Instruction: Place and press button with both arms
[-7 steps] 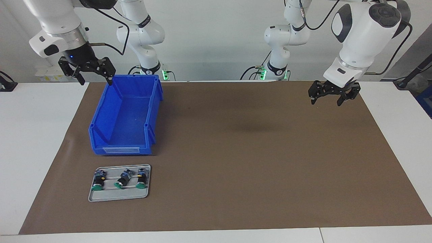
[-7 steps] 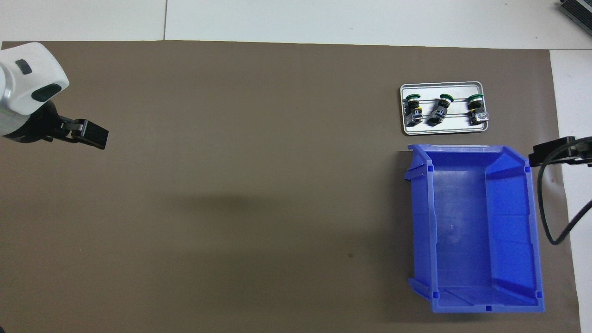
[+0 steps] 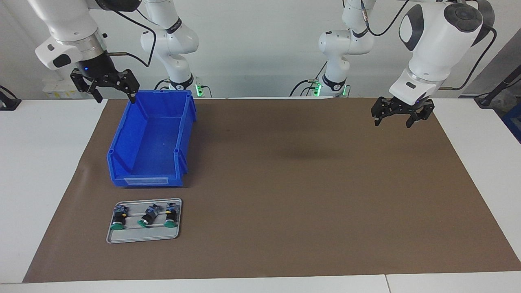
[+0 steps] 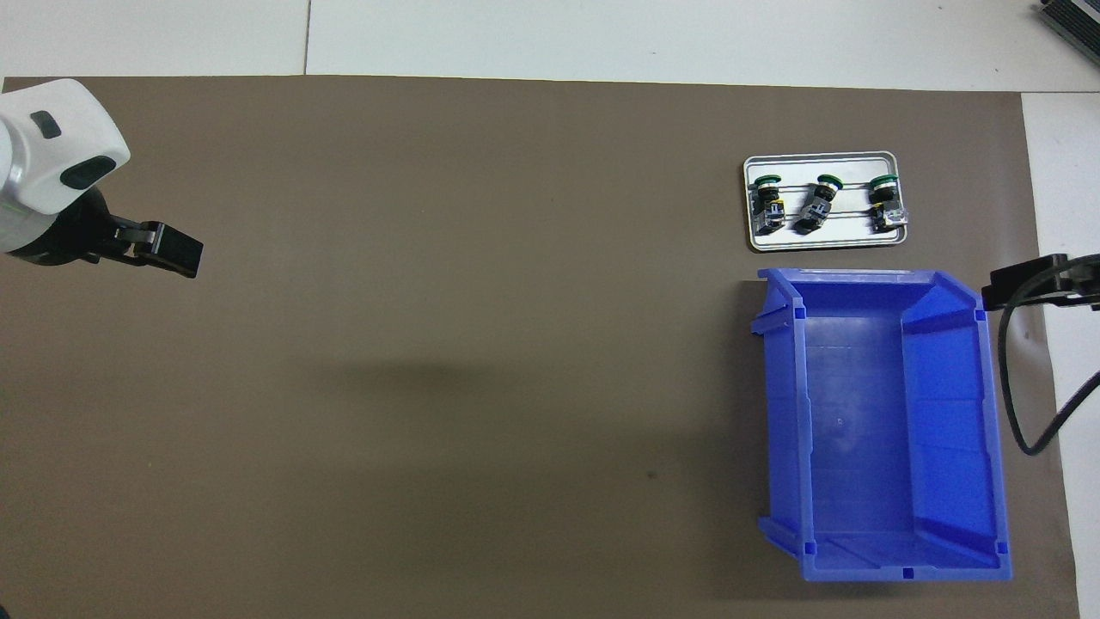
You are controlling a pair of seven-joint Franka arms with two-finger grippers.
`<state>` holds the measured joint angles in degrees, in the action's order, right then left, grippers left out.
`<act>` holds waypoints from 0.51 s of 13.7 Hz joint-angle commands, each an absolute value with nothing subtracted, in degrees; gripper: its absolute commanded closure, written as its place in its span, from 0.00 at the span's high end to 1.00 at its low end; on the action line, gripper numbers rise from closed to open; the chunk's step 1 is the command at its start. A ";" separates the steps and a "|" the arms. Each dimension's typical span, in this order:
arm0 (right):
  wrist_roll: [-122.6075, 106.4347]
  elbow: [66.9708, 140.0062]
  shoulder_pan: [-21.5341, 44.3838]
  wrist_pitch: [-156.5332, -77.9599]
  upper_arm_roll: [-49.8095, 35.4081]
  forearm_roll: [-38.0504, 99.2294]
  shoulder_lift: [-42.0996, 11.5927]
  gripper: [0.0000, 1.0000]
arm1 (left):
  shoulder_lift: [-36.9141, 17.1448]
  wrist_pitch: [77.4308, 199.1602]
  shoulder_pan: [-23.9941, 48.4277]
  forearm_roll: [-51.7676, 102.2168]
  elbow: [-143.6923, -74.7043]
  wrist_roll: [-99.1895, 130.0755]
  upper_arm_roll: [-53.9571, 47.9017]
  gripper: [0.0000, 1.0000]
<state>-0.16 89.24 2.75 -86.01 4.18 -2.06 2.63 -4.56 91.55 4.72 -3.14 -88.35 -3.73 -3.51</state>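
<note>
Note the three buttons (image 3: 144,216) lying on their sides in a row on the tray (image 3: 142,236), which sits on the mat (image 3: 305,195) farther from the robots than the bin (image 3: 150,138), at the right arm's end of the table. In the overhead view, each button's long axis runs roughly 12 to 6 o'clock, green cap toward 12, away from the robots; the middle one tilts slightly toward 1 o'clock. The right gripper (image 3: 114,97) hangs over the bin's edge, jaws apart and empty. The left gripper (image 3: 392,121) hangs over the mat's other end, jaws apart and empty.
</note>
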 commanded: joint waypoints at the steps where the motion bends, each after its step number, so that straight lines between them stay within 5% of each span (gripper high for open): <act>1: -0.70 90.62 1.85 -88.85 3.96 -3.08 2.73 0.99 | -2.90 93.69 4.66 -2.56 -90.44 -4.13 -3.69 1.00; 7: 6.05 89.65 0.79 -108.06 3.87 -2.02 -9.20 0.99 | -2.99 94.13 4.31 3.16 -89.91 -3.69 -3.34 0.99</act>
